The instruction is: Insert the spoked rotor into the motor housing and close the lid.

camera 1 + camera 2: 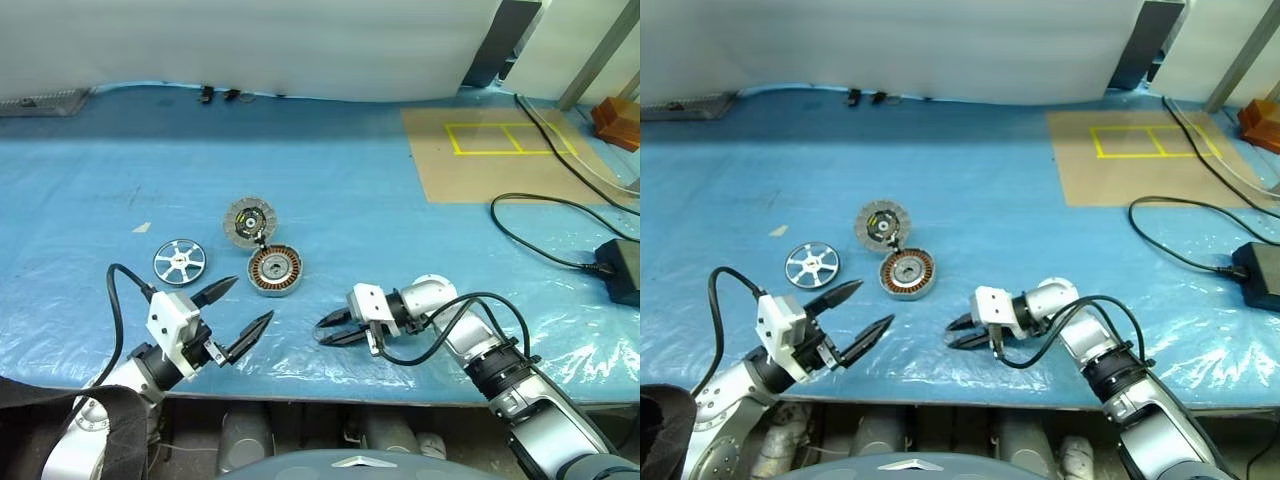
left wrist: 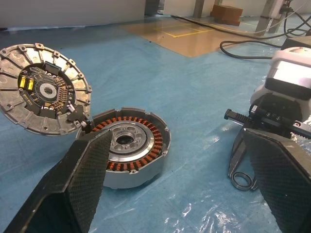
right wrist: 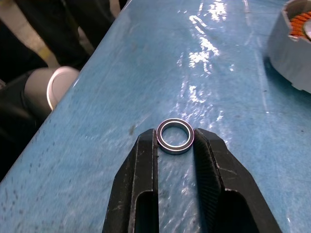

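The spoked rotor (image 1: 179, 262) lies flat on the blue sheet, left of the motor housing (image 1: 274, 270). The housing sits open, its copper windings showing. Its lid (image 1: 249, 219) is swung back behind it with the dark inner face up. My left gripper (image 1: 254, 298) is open just in front of the housing, nothing between its fingers. To the right of the housing, my right gripper (image 1: 322, 332) points left and is shut on a small metal ring (image 3: 175, 151), held at its fingertips just above the sheet.
A blue plastic sheet (image 1: 400, 240) covers the table. A brown board with yellow tape (image 1: 490, 150) lies at the back right. Black cables (image 1: 540, 235) and a power adapter (image 1: 620, 268) lie at the right. The table's front edge runs just below both grippers.
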Robot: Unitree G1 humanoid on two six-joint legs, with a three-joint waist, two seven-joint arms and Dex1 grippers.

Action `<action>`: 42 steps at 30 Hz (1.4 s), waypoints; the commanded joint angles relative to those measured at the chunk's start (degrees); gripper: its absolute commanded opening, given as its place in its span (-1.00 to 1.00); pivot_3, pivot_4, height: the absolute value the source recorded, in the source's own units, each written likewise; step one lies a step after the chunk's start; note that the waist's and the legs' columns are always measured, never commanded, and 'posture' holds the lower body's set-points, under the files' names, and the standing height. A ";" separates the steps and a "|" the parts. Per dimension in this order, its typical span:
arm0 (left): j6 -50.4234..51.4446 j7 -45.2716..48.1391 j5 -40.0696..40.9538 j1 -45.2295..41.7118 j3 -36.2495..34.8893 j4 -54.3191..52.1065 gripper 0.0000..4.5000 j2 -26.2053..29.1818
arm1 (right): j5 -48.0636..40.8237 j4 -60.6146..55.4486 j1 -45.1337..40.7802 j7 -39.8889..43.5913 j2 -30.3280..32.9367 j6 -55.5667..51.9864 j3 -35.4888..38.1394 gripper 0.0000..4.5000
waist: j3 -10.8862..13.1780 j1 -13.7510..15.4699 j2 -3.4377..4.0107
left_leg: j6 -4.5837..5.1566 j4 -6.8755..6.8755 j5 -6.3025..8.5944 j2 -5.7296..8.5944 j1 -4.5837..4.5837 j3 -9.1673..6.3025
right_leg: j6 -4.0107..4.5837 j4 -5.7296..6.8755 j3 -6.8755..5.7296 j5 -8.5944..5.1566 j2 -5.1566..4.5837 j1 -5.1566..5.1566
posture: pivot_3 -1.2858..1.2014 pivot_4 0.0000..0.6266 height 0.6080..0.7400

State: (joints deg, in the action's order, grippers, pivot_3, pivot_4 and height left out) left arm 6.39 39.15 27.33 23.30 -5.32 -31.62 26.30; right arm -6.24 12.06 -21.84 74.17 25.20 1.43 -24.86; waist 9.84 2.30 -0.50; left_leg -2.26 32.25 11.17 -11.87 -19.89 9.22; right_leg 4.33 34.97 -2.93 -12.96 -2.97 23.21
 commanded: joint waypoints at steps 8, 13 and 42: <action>-2.58 -0.63 0.46 0.54 -4.00 -0.50 1.00 -1.06 | -15.29 -13.34 -12.79 -5.17 -6.99 -26.99 7.67 -0.71 | 0.01 0.20 0.02 | -0.01 -0.04 0.00 0.01 0.11 -0.04 | 0.30 -0.04 -0.01 0.17 0.01 0.06 | 0.03 -0.52 1.00; -3.72 -1.59 -1.31 1.27 -2.80 -0.38 1.00 -2.55 | -12.91 -8.33 -19.33 -10.80 -11.69 -31.32 6.55 -0.71 | 0.01 0.10 0.02 | -0.02 -0.06 0.00 0.00 0.05 -0.05 | 0.35 -0.05 -0.02 0.20 0.01 0.13 | 0.03 -0.52 1.00; -6.23 -4.91 -3.48 1.85 -3.31 -1.26 1.00 -4.18 | 6.87 21.74 -29.44 -9.00 -15.39 -11.78 -1.26 -0.71 | 0.03 0.05 0.05 | -0.03 0.02 0.00 -0.02 -0.03 -0.07 | 0.43 0.06 -0.06 0.24 -0.01 0.18 | 0.03 -0.52 1.00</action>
State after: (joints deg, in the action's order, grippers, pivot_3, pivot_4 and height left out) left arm 1.03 34.20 23.62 25.15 -8.10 -31.23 21.84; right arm 0.37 34.12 -49.54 64.95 9.72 -10.89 -27.22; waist 9.87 2.35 -0.45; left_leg -2.28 32.28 11.17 -11.90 -19.92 9.15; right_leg 4.76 35.03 -2.99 -12.72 -2.98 23.40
